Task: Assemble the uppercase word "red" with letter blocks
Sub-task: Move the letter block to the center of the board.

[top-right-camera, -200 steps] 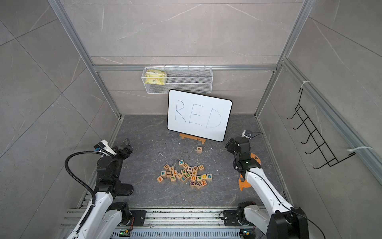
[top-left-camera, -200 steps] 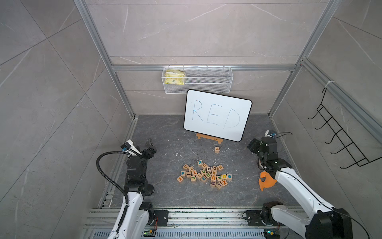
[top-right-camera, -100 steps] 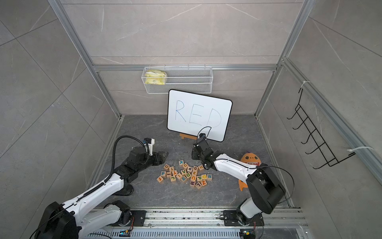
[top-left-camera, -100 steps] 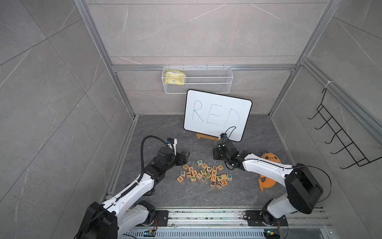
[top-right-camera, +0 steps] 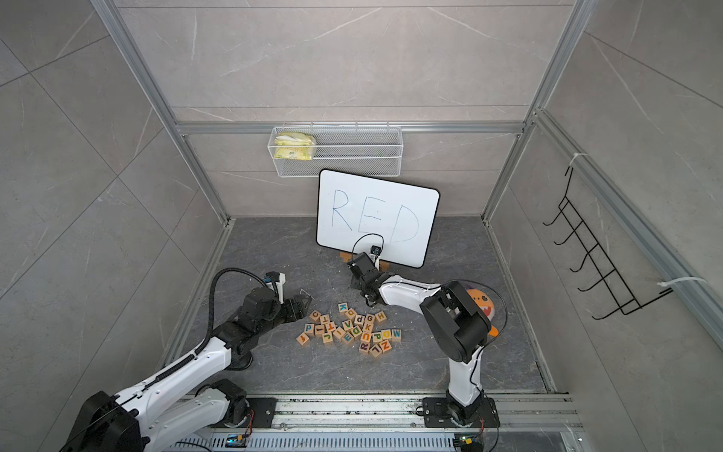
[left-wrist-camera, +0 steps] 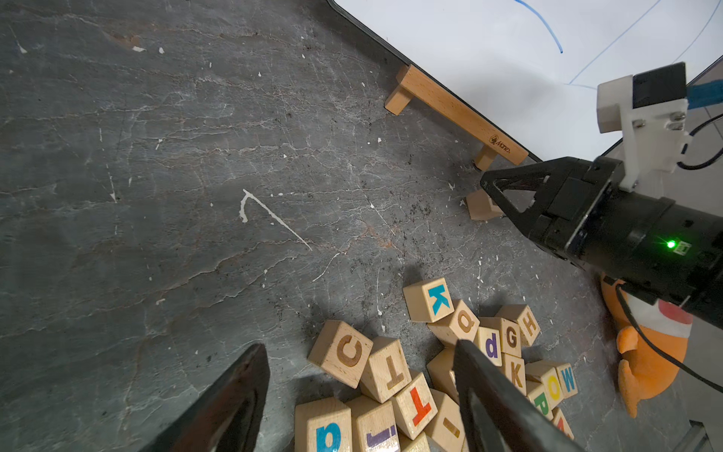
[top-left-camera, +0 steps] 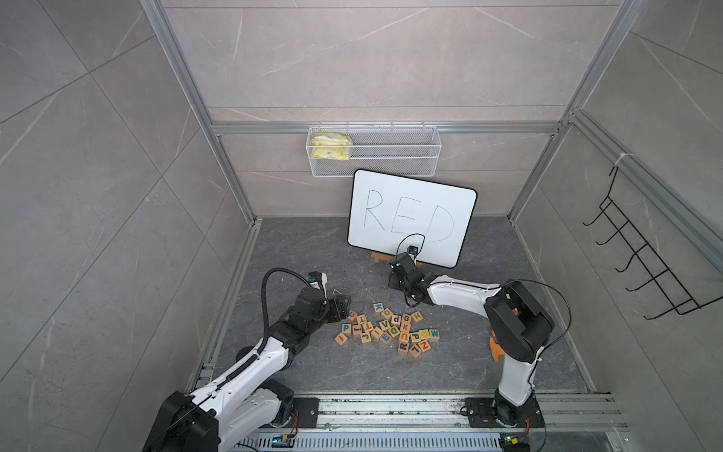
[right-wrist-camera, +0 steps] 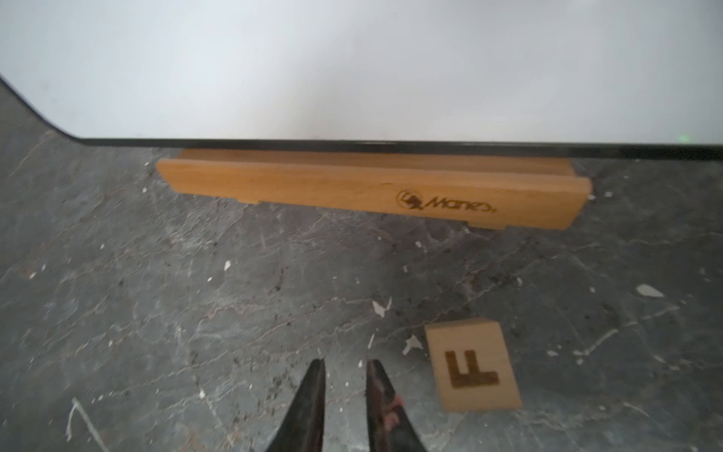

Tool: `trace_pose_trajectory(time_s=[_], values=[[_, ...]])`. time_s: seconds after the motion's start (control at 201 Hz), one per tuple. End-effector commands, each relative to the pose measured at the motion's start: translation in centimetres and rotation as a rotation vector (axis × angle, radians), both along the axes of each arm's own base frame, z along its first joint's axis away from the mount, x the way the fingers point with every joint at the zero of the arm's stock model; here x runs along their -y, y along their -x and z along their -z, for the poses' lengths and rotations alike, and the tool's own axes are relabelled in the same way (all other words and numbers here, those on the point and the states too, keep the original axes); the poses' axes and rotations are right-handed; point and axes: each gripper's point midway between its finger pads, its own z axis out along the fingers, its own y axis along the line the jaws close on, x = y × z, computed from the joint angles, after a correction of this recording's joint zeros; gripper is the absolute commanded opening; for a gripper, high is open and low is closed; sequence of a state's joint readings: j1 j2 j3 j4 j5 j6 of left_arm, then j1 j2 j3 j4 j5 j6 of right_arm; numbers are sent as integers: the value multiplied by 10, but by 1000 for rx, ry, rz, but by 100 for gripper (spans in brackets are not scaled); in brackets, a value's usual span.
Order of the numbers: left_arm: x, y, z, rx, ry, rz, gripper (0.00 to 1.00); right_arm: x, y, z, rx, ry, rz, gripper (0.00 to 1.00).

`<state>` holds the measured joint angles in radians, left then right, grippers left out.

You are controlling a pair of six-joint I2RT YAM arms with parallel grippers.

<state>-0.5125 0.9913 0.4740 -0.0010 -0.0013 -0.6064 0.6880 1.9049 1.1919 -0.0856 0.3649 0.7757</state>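
Step in hand, as judged: reaching in for a first pick. No letter had been set out and the word was not begun. The left end effector [top-left-camera: 341, 306] sat low at the left edge of the pile of letter blocks [top-left-camera: 385, 326], fingers spread wide and empty. The orange C block [left-wrist-camera: 344, 352] at that corner of the pile lay just ahead of the gap, and whether it was touched could not be told. Within the pile on the grey surface [top-left-camera: 313, 254], the green D [top-left-camera: 394, 331] lay near the middle with the teal E [top-left-camera: 386, 337] just beside it. The purple R [top-left-camera: 403, 346] lay at the pile's front edge, and all three were hemmed in by neighbours. The right end effector [right-wrist-camera: 344, 362] stood beyond the pile's far side, tips drawn almost together with a thin gap, pinching nothing. A stray F block [right-wrist-camera: 471, 370] lay just beside it, apart. The next move probably called for widening that one, then bringing an arm over R and lifting it clear of its touching neighbours.
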Motion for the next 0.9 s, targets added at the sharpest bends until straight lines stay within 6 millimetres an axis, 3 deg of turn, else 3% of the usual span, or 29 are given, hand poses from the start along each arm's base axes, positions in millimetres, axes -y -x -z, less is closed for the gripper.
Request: trace_pose_trajectory(time_s=[0.0,0.348,0.547,0.731,0.891], values=[[0,0,0,0,15,-14,77,14,-9,3,11,60,121,24],[-6,2,8,-15,-6,-32,78,28,-11,41,-105,75,191,24],[-9,3,9,-15,-12,-40,78,47,-3,48,-136,100,256,23],[-11,4,13,-18,-14,-52,78,81,13,44,-124,156,338,24],[-9,4,14,-23,-7,-47,78,129,30,52,-164,125,477,25]])
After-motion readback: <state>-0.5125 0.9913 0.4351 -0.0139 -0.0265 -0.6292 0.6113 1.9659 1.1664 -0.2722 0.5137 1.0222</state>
